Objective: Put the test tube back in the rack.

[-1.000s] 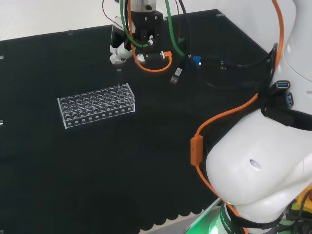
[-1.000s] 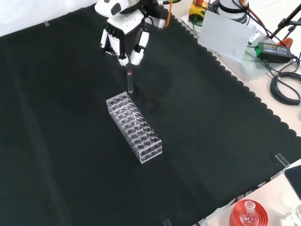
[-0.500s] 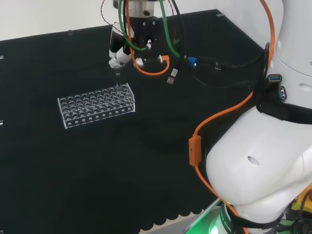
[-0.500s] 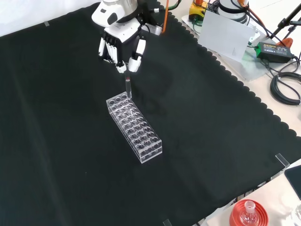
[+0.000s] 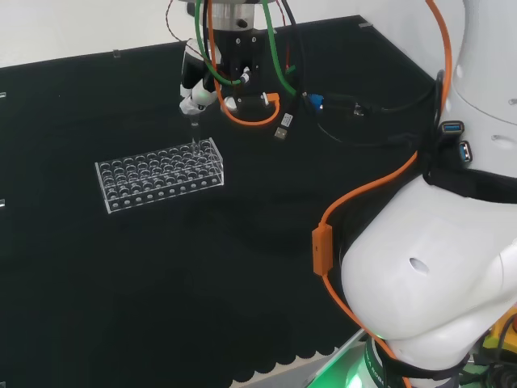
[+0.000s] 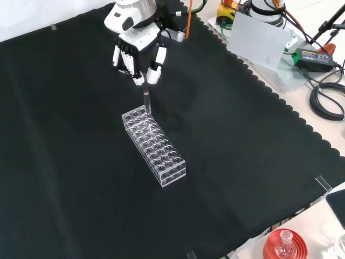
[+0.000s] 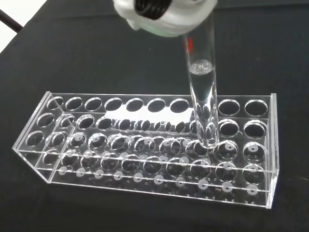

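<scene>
Hand: black and white hand, fingers pointing down and curled together, pinching the top of the test tube between fingertips and thumb; seen in the front view above the far end of the rack.
Test tube: clear glass test tube, upright, round-bottomed, with clear liquid in its lower part and a small red mark near the top; its upper end is hidden by the hand.
Test tube position: hanging from the hand, lower end at the rack's far end in the front view; in the wrist view its bottom sits among the top-plate holes, whether inside a hole cannot be told.
Rack: clear plastic rack, rows of round holes, no other tube visible in it, resting on the surface.
Surface: black cloth with a scalloped edge.
</scene>
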Robot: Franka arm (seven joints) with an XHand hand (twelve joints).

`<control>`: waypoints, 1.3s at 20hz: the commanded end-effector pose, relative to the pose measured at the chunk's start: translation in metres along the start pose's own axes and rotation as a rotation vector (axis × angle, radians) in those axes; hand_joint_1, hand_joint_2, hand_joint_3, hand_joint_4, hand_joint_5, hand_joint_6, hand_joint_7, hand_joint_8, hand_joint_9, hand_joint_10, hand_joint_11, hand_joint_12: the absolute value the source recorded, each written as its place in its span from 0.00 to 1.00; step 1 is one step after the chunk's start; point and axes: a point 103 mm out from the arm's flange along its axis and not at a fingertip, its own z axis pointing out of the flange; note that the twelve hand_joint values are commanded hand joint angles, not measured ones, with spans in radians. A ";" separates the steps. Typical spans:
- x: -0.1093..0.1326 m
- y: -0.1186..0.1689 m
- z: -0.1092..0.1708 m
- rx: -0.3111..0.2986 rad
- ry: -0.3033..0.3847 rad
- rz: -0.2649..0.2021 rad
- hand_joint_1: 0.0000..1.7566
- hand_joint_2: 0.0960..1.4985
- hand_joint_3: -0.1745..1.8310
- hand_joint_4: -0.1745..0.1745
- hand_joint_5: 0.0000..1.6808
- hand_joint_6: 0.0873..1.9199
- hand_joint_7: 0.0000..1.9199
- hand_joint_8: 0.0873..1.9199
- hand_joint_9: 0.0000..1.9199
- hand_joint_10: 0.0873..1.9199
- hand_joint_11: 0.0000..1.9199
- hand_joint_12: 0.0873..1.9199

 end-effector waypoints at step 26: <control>-0.014 0.006 0.020 0.023 0.019 -0.002 0.81 0.56 0.15 0.00 0.79 0.11 0.79 0.16 0.73 0.00 0.39 0.62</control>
